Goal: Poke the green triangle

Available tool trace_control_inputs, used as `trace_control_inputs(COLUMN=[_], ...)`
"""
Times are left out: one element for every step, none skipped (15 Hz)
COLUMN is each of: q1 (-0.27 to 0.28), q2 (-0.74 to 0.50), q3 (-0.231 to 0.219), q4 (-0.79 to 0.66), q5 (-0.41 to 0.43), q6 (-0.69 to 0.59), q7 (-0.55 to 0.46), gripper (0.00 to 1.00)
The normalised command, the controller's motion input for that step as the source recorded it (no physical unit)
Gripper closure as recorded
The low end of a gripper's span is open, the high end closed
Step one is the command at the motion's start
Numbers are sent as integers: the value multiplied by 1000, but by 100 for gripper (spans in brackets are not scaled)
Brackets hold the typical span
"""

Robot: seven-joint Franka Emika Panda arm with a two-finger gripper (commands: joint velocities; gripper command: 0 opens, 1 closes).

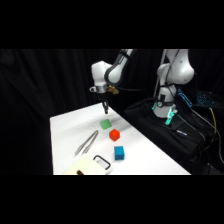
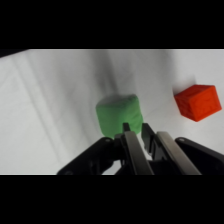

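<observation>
The green triangle (image 1: 105,124) is a small bright green block lying on the white table (image 1: 65,130). In the wrist view the green triangle (image 2: 119,115) fills the middle, just beyond the fingertips. My gripper (image 1: 105,107) hangs a little above the block and slightly behind it, pointing down. Seen from the wrist, the gripper (image 2: 139,132) has its two fingers close together with nothing held, and their tips overlap the block's near edge. Whether they touch it I cannot tell.
A red block (image 1: 114,134) (image 2: 198,102) lies close beside the green one, and a blue cube (image 1: 119,152) sits nearer the front. Metal tongs (image 1: 87,142) lie to the left. A black handle (image 1: 102,161) rests at the front edge. Black cloth borders the table's right side.
</observation>
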Motion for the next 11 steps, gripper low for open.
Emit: trace_control_inputs(q1=[147,137,129,124,117,112,110,110,108,108,106], q2=[-633,-586,-540,-500,-437,-385,-325,-280,-244,-204,-159], q3=[-120,-111,-102,-95,-88,-75,-64,-56,-45,-39,-41], q4=[-38,-1,30,62,108,128,151,157,149,153,149], q5=[-169,-157,-162,-170,-166,-203,-209,-198,-187,-168,-141], q6=[-537,-526,-507,-485,-489,-464,-428,-375,-298,-268,-229], q7=[251,262,247,250,257,282,275,248,259,240,192], gripper=[41,31,17,6,0,0,0,0,0,0,0])
